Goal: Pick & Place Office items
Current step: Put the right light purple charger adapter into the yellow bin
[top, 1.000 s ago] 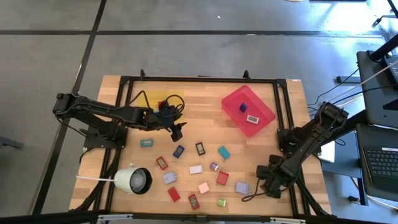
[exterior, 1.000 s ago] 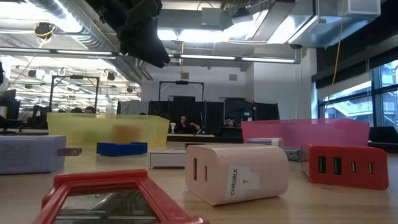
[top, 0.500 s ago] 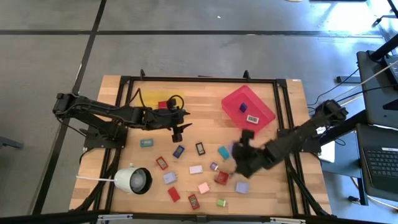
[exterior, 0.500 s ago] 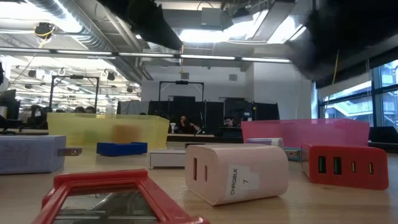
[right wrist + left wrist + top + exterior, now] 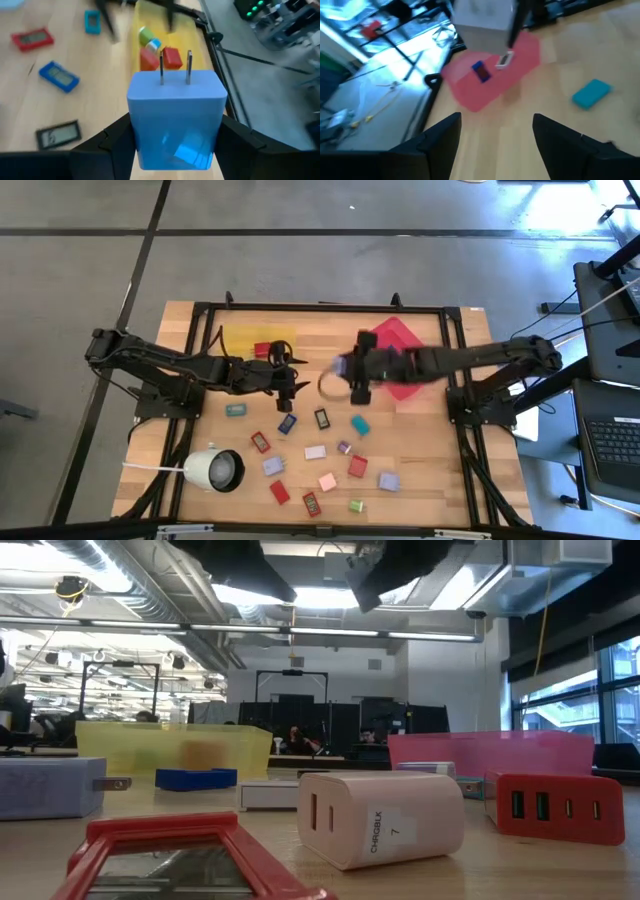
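Over on the left of the top-down shot, the left arm reaches in and the left gripper point(image 5: 287, 387) hangs just below the yellow tray point(image 5: 240, 338). Its own camera shows the fingers point(image 5: 440, 142) apart with nothing between them, so it's empty.

Moving right, mid-table is where the action is. The right arm stretches all the way across and the right gripper point(image 5: 352, 372) is clamped on a lilac-blue plug charger point(image 5: 175, 120), carried in the air above the wood. It's a smooth, glossy plastic block with rounded corners and two metal prongs sticking out the front.

What matters, as I see it, is that the prongs point straight at the yellow tray, which lies ahead of the jaws and already holds a couple of red blocks and a green one. So I'd guess the drop goes there. The catch is that the left gripper sits close to that same tray, so the two arms could get crowded.

Further right, the red tray point(image 5: 408, 337) is partly hidden behind the right arm. Other small items lie loose across the lower half of the table, e.g. a blue one point(image 5: 287, 423) and a teal one point(image 5: 359, 425), flat little rectangles, all hard plastic.
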You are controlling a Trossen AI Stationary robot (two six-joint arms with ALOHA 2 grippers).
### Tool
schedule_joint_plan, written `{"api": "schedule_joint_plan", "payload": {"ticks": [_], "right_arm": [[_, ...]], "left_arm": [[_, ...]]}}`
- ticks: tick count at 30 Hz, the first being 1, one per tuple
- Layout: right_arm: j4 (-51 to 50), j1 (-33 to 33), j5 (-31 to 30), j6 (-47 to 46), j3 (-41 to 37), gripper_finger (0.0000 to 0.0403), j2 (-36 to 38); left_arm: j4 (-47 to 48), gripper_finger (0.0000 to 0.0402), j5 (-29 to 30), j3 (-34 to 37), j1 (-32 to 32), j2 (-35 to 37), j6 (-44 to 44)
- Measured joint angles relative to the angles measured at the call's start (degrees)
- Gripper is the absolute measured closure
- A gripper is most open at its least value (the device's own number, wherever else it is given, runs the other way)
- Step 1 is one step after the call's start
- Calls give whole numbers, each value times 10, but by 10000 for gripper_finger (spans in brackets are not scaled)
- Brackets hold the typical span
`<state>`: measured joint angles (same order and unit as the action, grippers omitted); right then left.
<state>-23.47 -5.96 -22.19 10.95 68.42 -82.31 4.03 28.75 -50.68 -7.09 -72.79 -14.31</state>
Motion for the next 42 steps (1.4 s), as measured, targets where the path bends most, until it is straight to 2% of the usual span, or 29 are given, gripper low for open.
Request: {"api": "schedule_joint_plan", "payload": {"ticks": [4, 8, 10, 12, 16, 19, 22, 25, 29, 35, 42], "right_arm": [[51, 67, 117, 6, -7, 186, 19], [219, 99, 246, 34, -66, 186, 29], [298, 110, 279, 34, -97, 184, 29], [392, 119, 280, 3, -127, 182, 28], [581, 140, 279, -128, -183, 181, 17], [692, 146, 271, -204, -207, 180, 12], [747, 146, 257, -256, -214, 180, 3], [790, 144, 251, -291, -213, 179, -9], [809, 141, 230, -305, -213, 179, -26], [833, 142, 225, -317, -213, 179, -27], [846, 141, 235, -315, -213, 179, -27]], "left_arm": [[-11, 145, 63, 0, -1, 0, -12], [-31, 142, 86, 0, 1, 0, -19], [-48, 143, 89, 0, 3, 0, -19], [-54, 145, 91, 0, 5, 0, -19], [-84, 145, 131, 0, 5, -1, -43], [-134, 145, 191, 0, 5, -6, -109], [-214, 145, 220, 0, 5, -17, -197], [-325, 145, 199, 0, 11, -38, -294], [-436, 145, 125, 0, 19, -67, -384], [-527, 145, 46, 0, 25, -103, -440], [-624, 145, 14, 0, 41, -130, -457]]}}
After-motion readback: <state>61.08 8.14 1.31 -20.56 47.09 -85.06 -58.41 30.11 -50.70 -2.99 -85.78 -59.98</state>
